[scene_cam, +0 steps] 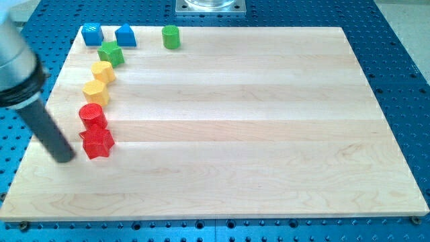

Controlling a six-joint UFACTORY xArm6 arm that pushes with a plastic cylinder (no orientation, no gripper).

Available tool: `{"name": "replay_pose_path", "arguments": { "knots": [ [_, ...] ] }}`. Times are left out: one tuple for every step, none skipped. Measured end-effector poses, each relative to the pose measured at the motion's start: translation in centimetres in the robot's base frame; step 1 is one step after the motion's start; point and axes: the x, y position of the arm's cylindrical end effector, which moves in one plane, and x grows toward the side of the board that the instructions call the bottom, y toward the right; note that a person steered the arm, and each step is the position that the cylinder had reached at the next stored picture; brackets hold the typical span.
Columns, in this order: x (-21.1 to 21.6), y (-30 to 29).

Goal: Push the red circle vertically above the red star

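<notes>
The red circle (92, 114) stands at the view's left on the wooden board (235, 121), directly above the red star (97, 142) and touching it. My tip (66, 157) rests on the board just left of the red star and slightly below it, a small gap apart. The dark rod slants up to the view's top left.
A column of blocks runs up the left side: a yellow block (95, 91), a yellow block (103, 71), a green star (111, 53). At the top are a blue block (92, 33), a blue block (125, 35) and a green cylinder (170, 37).
</notes>
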Motion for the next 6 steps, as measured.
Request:
{"name": "replay_pose_path", "arguments": {
  "knots": [
    [0.9,1.4],
    [-0.9,-3.3],
    [-5.2,-3.3],
    [-5.1,-0.6],
    [-5.1,1.3],
    [-7.6,-1.8]
  ]
}}
